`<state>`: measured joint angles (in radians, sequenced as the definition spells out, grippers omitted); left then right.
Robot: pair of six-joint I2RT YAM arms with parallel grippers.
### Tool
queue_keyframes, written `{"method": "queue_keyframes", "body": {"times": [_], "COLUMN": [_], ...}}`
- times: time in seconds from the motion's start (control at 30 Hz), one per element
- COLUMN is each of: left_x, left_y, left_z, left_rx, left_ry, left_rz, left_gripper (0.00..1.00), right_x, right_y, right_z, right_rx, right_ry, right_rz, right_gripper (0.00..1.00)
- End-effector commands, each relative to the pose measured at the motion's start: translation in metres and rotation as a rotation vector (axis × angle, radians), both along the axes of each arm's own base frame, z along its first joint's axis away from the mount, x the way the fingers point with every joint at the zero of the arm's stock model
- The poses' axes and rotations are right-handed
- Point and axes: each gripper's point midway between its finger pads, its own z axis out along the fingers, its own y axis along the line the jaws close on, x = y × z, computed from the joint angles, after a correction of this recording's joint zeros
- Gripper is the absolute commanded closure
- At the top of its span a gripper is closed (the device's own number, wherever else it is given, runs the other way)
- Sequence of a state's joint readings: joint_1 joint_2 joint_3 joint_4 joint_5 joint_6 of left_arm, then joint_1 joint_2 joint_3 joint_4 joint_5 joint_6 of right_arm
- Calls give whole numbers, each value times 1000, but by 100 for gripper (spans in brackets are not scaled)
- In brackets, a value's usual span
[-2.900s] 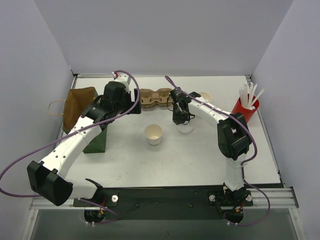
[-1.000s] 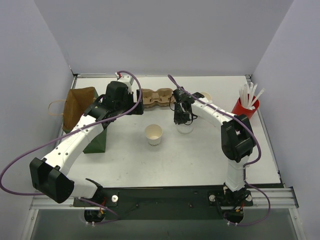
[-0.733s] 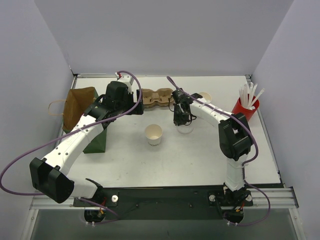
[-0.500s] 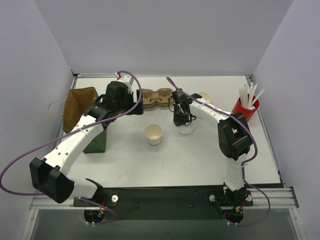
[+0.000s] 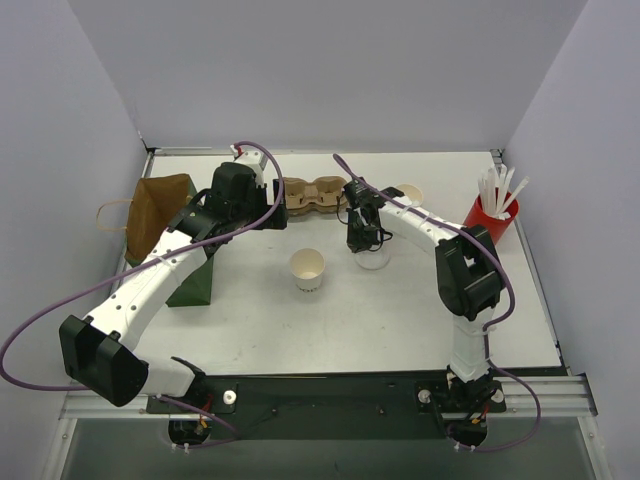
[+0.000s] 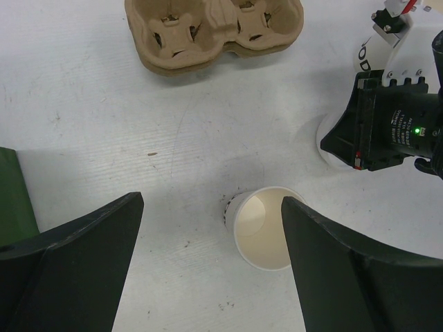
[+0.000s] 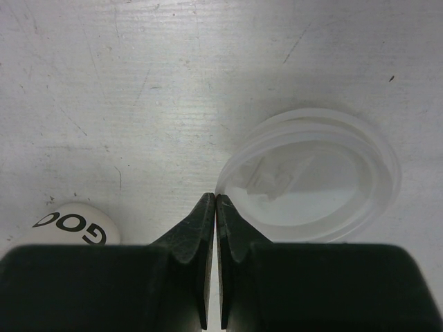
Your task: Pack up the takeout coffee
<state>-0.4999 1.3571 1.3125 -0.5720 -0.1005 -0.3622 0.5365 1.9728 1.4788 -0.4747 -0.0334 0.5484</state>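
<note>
One white takeout cup (image 5: 308, 268) stands upright and lidless in mid-table; in the left wrist view this cup (image 6: 266, 232) lies below, between my wide-open left gripper (image 6: 211, 200) fingers, which hover high above it. That left gripper (image 5: 262, 208) hangs near the carrier. A translucent round lid (image 7: 311, 176) lies on the table. My right gripper (image 7: 217, 197) is shut on its left rim, one finger outside and one over the lid. In the top view the right gripper (image 5: 362, 245) covers most of the lid (image 5: 372, 260). A second white cup (image 7: 69, 225) with dark print sits beside it, partly hidden.
The brown pulp carrier (image 5: 313, 192) sits at the back, its wells bare (image 6: 214, 31). A red cup of white sticks (image 5: 490, 220) stands far right. A paper bag (image 5: 155, 212), brown inside and dark green outside (image 5: 195, 280), occupies the left side.
My right gripper's jaws remain shut on the lid's rim. The left arm and the open cup have not moved.
</note>
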Motion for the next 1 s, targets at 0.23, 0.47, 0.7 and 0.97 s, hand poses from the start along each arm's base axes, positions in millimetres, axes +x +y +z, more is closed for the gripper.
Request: {"method": "queue_keyframes", "body": {"times": [0.23, 0.47, 0.7, 0.97], "left_x": [9, 11, 11, 11], "left_y": [-4, -8, -9, -6], "left_z": [15, 15, 12, 12], "left_rx": [-40, -50, -47, -39], "left_ry": [-49, -45, -40, -42], "left_rz": [-1, -12, -13, -7], "left_gripper": [8, 8, 8, 8], "right_x": [-3, -5, -5, -8], "right_y": [-20, -23, -29, -38], "right_z": [37, 42, 33, 21], "right_rx": [-55, -56, -94, -158], "right_ry": [-76, -82, -65, -53], "right_rz": [-23, -23, -24, -26], "right_gripper": [100, 100, 100, 100]}}
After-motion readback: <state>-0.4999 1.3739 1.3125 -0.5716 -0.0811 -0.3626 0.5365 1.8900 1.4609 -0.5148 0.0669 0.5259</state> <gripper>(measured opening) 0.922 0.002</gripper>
